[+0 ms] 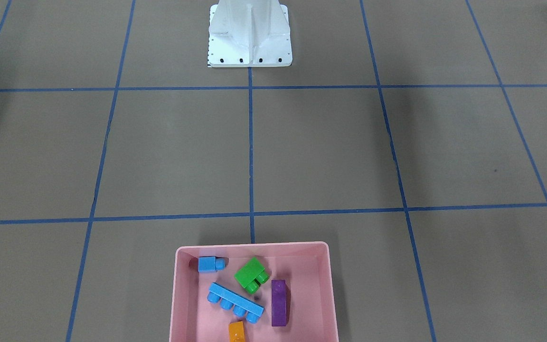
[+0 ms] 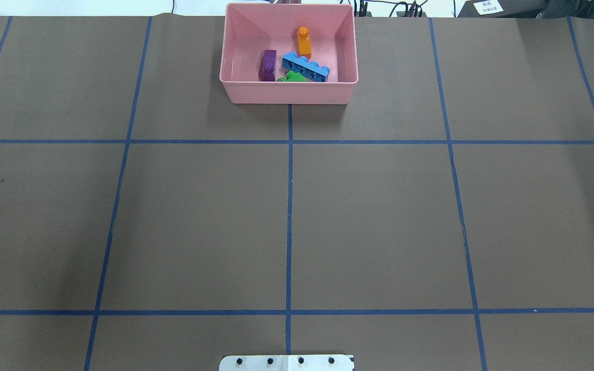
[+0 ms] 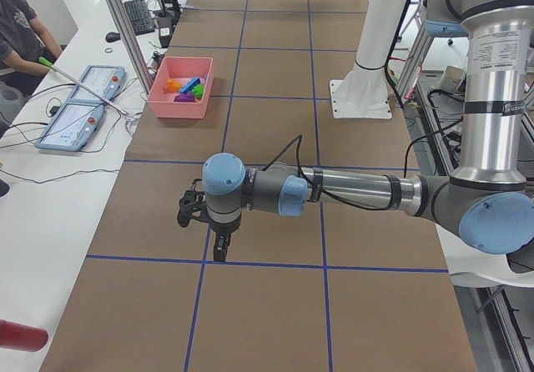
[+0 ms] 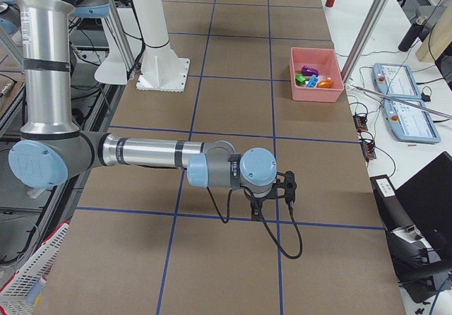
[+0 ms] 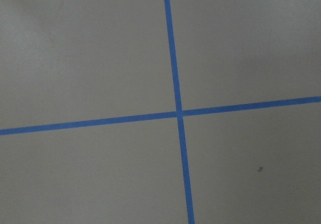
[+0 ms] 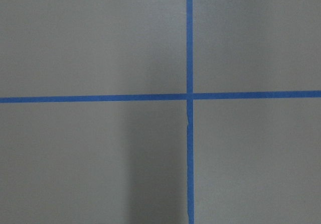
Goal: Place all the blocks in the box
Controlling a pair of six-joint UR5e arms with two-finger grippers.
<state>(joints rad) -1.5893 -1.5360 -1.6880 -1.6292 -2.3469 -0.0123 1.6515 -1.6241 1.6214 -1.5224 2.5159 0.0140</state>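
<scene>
The box point(image 1: 178, 294) is a glossy pink plastic tray with rounded corners and low, smooth walls. It stands well apart from both claws, far along the worktop point(image 1: 330, 152) from each and against the edge opposite the robot. The worktop is matt brown sheet, divided into squares by blue tape lines.

All five blocks lie inside the box, each of hard shiny plastic with round studs. There is one orange block point(image 1: 237, 331), one small blue block point(image 1: 209, 264), one long blue block point(image 1: 235, 302) lying on its side with four studs showing, one long purple block point(image 1: 278, 302) and one chunky green block point(image 1: 250, 275).

The front-facing view shows all five. The overhead view shows only four, since the box's near wall hides the small blue one. Neither of these views shows an arm.

The left claw point(image 3: 219, 253) appears only in the left side view, hanging over a tape line. The right claw point(image 4: 256, 212) appears only in the right side view, also above a tape line. From these views I cannot tell whether either claw is spread or pressed together. Each wrist camera shows one tape crossing on bare brown sheet and no fingers.

The white metal base point(image 1: 249, 35) is bolted at the robot's side of the worktop.
</scene>
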